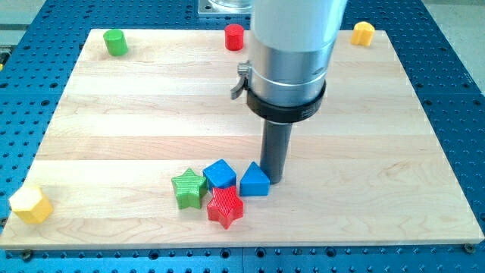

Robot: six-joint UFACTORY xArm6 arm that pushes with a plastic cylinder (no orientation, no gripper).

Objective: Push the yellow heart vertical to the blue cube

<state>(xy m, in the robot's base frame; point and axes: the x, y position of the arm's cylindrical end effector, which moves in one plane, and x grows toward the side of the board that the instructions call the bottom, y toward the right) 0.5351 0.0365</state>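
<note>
Behind blue triangular block (255,180), my tip (273,180) – end hidden

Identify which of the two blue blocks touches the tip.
The blue triangle, right of the blue cube; my tip rests against its right side. The cube sits clear of my tip.

green star (188,187), red star (225,206), blue cube (220,174), pale wood board (151,98)

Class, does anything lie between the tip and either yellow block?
Whether either is the heart is unclear. Toward the top-right yellow block: nothing visible. Toward the bottom-left yellow block: blue cube, blue wedge, green star, red star, beside my tip.
</note>
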